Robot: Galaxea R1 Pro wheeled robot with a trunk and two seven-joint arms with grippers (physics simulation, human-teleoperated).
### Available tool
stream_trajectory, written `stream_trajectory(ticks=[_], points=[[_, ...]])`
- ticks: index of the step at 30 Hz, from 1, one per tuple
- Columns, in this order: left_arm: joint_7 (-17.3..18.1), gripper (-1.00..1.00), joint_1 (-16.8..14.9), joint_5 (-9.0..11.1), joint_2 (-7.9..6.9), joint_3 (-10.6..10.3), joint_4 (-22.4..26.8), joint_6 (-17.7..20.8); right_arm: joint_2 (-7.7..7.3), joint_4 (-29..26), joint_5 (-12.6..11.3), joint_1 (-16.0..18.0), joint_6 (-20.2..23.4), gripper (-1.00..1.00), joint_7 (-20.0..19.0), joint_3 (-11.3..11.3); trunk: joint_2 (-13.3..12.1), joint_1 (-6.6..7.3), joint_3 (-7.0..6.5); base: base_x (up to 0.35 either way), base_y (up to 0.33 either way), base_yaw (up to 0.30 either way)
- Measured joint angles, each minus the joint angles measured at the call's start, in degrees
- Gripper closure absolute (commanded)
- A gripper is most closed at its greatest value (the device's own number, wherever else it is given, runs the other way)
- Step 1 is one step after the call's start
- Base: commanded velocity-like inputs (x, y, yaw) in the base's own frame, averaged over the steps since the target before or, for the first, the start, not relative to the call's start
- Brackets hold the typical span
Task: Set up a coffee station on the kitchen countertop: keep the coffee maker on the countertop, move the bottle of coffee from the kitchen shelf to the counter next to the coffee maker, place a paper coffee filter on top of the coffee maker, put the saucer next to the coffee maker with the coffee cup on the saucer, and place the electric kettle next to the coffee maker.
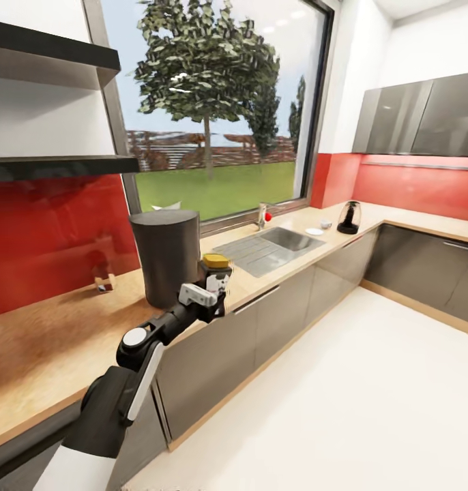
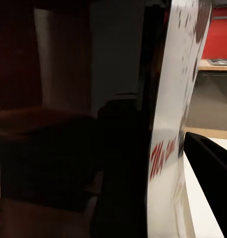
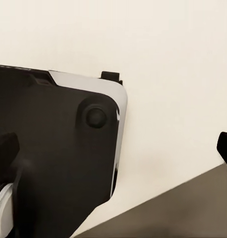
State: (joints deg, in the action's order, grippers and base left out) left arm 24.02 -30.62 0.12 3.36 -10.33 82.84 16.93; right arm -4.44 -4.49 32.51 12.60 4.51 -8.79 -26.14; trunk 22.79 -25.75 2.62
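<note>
One arm, the left, holds the yellow-capped bottle of coffee [image 1: 216, 273] pinched in the left gripper [image 1: 213, 290], at four o'clock beside the coffee maker [image 1: 167, 256], likely for placement there.

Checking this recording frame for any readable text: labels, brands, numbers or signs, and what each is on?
Red lettering on the white label of the bottle of coffee, held in the left hand: slanted and too blurred to read.
Dark speckled print higher on the same label: not readable.
Coffee maker, electric kettle and cabinets: no text that I can see.
</note>
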Motion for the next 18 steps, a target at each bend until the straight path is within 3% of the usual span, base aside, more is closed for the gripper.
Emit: stream_trajectory(ticks=[4, 9, 12, 18], points=[[1.3, 1.0, 0.9, 0.2, -0.11, 0.1, 0.5, 0.0, 0.1, 0.0, 0.0, 0.0, 0.0, -1.0, 0.0, 0.0, 0.0, 0.0, 0.0, 0.0, 0.0, 0.277], [7.8, 1.0, 1.3, 0.1, -0.14, 0.1, 0.6, 0.3, 0.12, 0.0, 0.0, 0.0, 0.0, -1.0, 0.0, 0.0, 0.0, 0.0, 0.0, 0.0, 0.0, 0.277], [9.7, 1.0, 1.5, 0.0, -0.18, 0.3, 0.6, 0.4, 0.12, 0.0, 0.0, 0.0, 0.0, -1.0, 0.0, 0.0, 0.0, 0.0, 0.0, 0.0, 0.0, 0.277], [10.6, 1.0, 1.6, 0.0, -0.31, 3.1, 0.6, 0.5, 0.12, 0.0, 0.0, 0.0, 0.0, -1.0, 0.1, 0.0, 0.0, 0.0, 0.0, 0.0, 0.0, 0.277]])
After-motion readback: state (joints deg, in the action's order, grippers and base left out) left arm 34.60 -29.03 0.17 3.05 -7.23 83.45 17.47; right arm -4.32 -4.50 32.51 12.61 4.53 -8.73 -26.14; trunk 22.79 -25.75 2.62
